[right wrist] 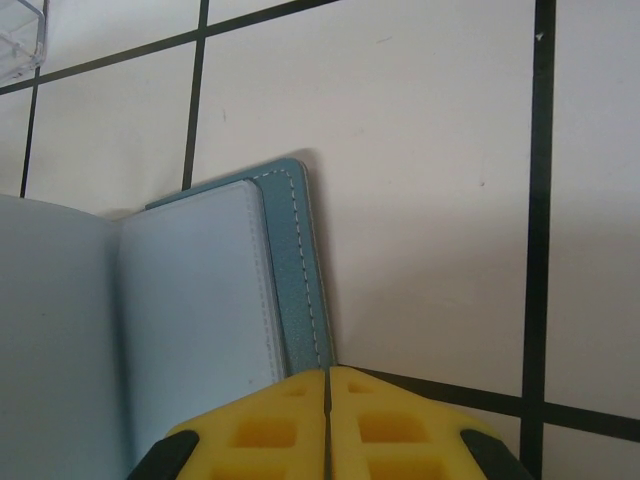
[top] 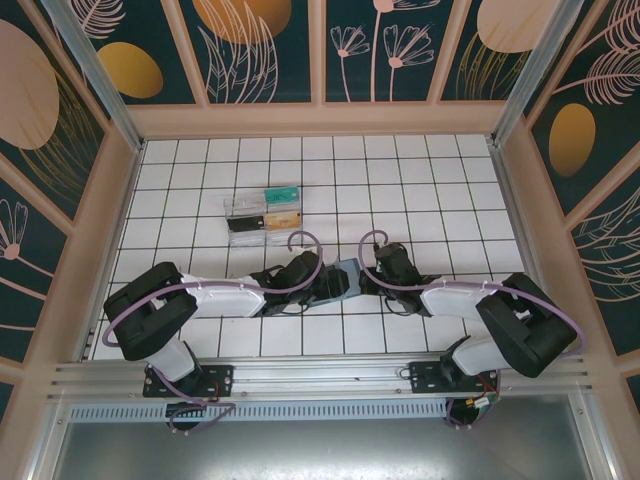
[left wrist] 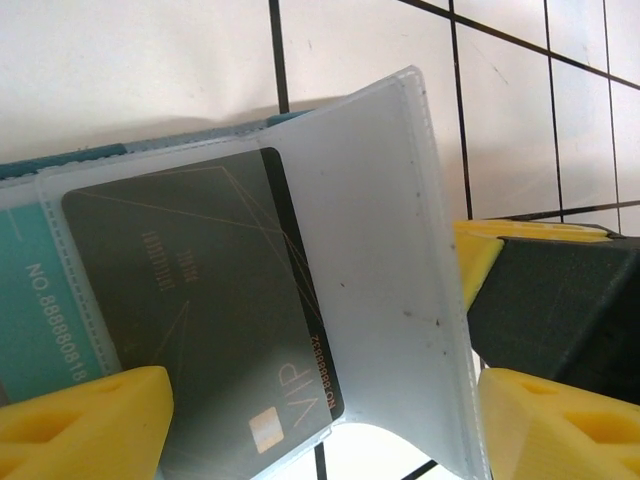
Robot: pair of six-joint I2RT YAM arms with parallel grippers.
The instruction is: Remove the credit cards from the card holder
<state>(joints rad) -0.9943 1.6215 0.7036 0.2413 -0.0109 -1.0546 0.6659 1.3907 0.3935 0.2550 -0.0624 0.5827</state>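
The slate-blue card holder (top: 347, 270) lies open on the tiled floor between the two arms. In the left wrist view a black card (left wrist: 200, 300) marked VIP sits inside a cloudy plastic sleeve (left wrist: 390, 250), which lifts at its right side. A teal card (left wrist: 40, 300) sits in the pocket to its left. My left gripper (left wrist: 320, 425) is open, with one yellow finger on each side of the sleeve and black card. My right gripper (right wrist: 327, 378) is shut, its tips at the stitched near edge of the holder (right wrist: 200, 300), which lies flat.
A clear plastic box (top: 264, 212) stands a few tiles behind the holder, with teal and orange cards in it; its corner (right wrist: 20, 35) shows in the right wrist view. White tiled floor stretches to the right, and pale wooden walls enclose the area.
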